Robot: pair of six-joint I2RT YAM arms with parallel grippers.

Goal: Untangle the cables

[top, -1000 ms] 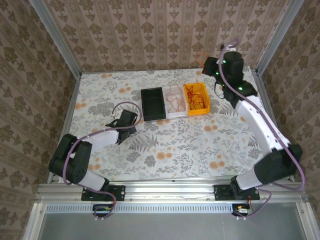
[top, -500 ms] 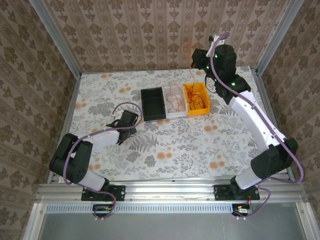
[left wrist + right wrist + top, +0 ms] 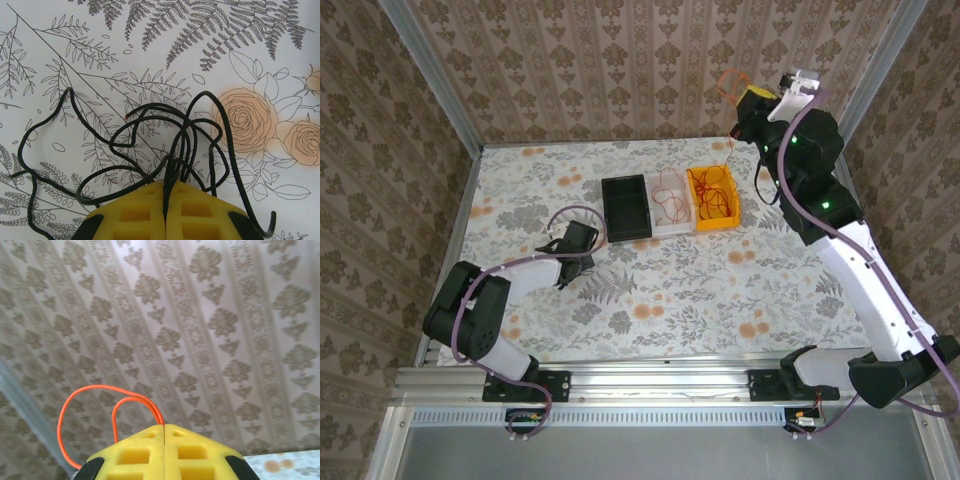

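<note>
High over the bench's far corner, one red cable is clamped in the right gripper, the red tangle lying in the yellow bin; black wires are pinched tight by the left gripper.

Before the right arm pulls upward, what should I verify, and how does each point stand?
1. Right gripper shut on red wire: ok.
2. Red wire free of orange bin: not ok, a strand hangs into it.
3. Left gripper shut on black wires: ok.
4. Black wires separated: not ok, loops cross one another.
5. Red wire snagged inside the bin: cannot tell.
</note>
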